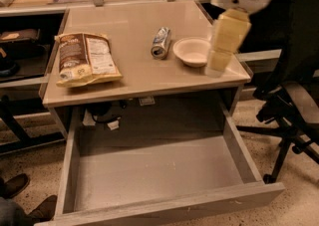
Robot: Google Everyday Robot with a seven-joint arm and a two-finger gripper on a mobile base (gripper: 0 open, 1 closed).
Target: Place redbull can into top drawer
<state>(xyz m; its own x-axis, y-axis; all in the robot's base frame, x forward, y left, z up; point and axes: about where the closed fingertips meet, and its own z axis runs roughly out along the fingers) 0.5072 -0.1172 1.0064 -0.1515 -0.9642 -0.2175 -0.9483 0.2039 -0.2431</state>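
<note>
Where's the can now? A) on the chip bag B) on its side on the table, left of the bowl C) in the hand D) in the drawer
B: the can lies on the table beside the bowl; the hand hangs apart from it, over the table's right edge.

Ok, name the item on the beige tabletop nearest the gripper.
The shallow white bowl, left of the cream gripper at the table's right edge; the silver-blue redbull can lies beyond it, the brown snack bag farthest left.
</note>
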